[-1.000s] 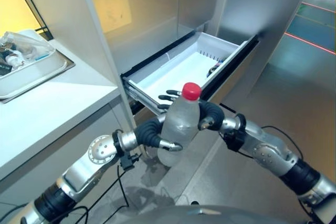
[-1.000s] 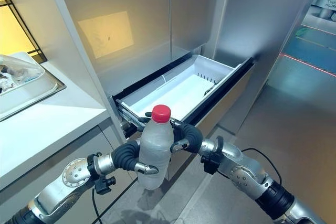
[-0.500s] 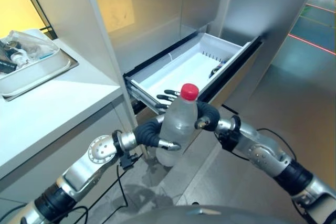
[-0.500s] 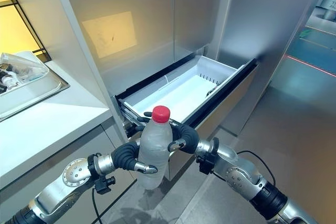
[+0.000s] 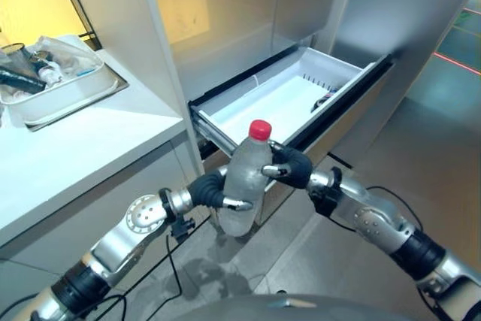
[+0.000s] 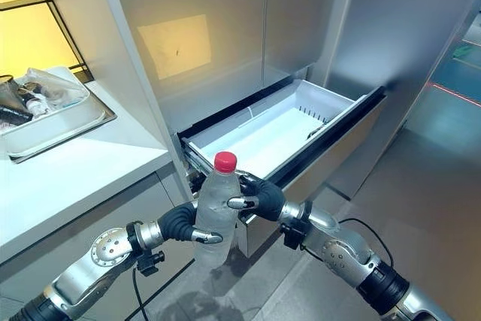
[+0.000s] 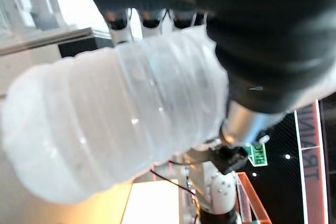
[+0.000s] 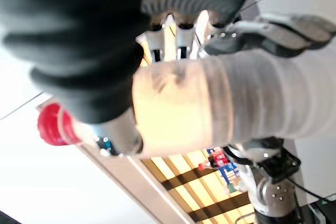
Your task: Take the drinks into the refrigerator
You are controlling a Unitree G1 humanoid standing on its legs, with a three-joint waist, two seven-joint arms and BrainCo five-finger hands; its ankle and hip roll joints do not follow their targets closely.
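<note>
Gripping a frosted red-capped water bottle (image 5: 244, 186) upright, left hand (image 5: 213, 192) and right hand (image 5: 288, 167) both curling fingers around it, hovering just before the open white refrigerator drawer (image 5: 282, 97)

- small green sign (image 7: 255, 153) with white letters in the left wrist view, too skewed to make out
- dark letters down a reddish-pink panel (image 7: 310, 150) beside it, cut off at the edge
- nothing legible on the bottle (image 5: 242, 186)

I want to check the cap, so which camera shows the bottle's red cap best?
The right eye view: the red cap stands clear above both hands. The left eye view shows it likewise; the right wrist view catches it sideways beside the cover.
</note>
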